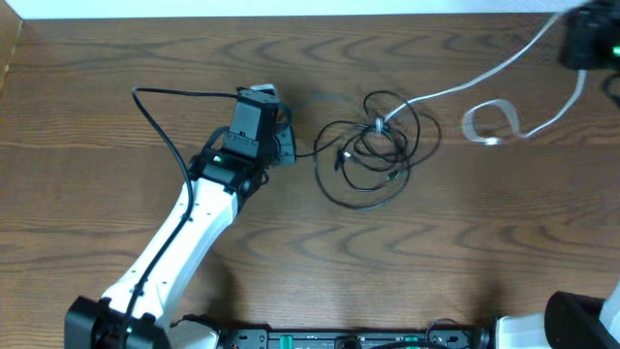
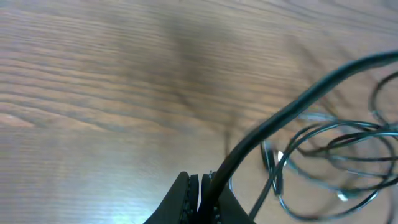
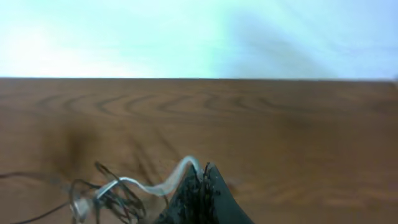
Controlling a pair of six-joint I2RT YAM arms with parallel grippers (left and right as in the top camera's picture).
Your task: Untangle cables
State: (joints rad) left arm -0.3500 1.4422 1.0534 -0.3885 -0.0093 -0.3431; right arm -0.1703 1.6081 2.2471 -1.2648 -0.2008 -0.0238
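Left gripper (image 1: pixel 288 147) sat mid-frame overhead, pincer closed on a black cable (image 2: pixel 280 118). In the left wrist view that strand ran from the fingers at bottom centre up to the right edge, and overhead there was the tangle (image 1: pixel 373 153), black loops lying on the table (image 1: pixel 194 58) just right of that gripper, dead centre. A short strand lying left-to-right joined the two. The white cable (image 1: pixel 465 85) ran out of the tangle's top on a diagonal toward the upper right corner, where the right gripper (image 1: pixel 584 44) was only a dark blur. A second run of white curled back down along the right side. Only the right wrist view showed that pincer: clamped shut on the white cable, which dropped left from the fingertips into the tangle at lower left. The left wrist view had the loops blurred at its right edge, and the white cable could not be picked out there
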